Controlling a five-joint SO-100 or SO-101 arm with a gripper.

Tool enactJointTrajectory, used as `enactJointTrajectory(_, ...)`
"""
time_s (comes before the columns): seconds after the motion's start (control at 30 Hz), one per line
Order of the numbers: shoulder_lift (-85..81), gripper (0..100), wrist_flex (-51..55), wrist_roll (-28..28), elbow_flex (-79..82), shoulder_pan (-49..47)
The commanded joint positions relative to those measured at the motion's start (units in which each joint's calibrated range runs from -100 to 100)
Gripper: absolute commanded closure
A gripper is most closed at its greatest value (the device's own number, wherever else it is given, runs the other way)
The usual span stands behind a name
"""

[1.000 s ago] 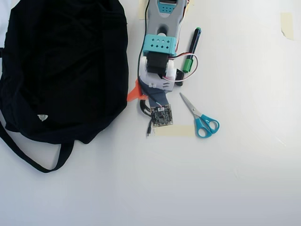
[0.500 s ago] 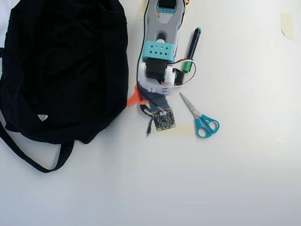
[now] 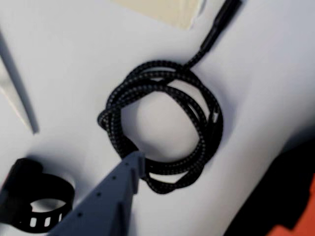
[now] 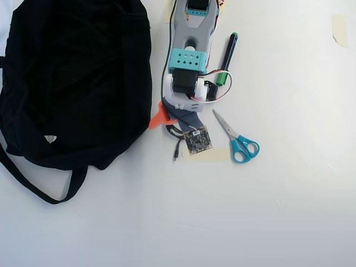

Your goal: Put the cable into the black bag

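A plain white tabletop fills both views, with strips of beige tape stuck here and there. In the overhead view your arm reaches down from the top centre, and the black bag takes up the upper left, its strap trailing toward the lower left.

The cable lies in the middle of the wrist view as a small loose coil of braided cord, flat on the table, its plug end running off toward the upper right. Judge it light, limp and a little springy: pinch one strand and the loops may sag or unwind, so take it across the bundled strands at the lower edge of the coil, where several turns lie together.

The gripper has one grey finger with its tip right at that lower left edge of the coil. You cannot tell just how wide the jaws stand, but they hold nothing.

From overhead the arm covers nearly all of the cable; only a short dark end shows beside the camera board. A black ring-shaped clip sits in the wrist view's lower left, partly cut off. The bag's opening is not discernible against its black fabric. Blue-handled scissors and a green-capped marker lie right of the arm.
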Motion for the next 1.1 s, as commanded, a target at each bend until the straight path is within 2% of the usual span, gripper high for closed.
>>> enactJointTrajectory(0.0,-0.6,57,0.0,1.3,-2.0,-0.5)
enactJointTrajectory(1.07,6.8,58,-1.1,5.0,-3.8,-0.9)
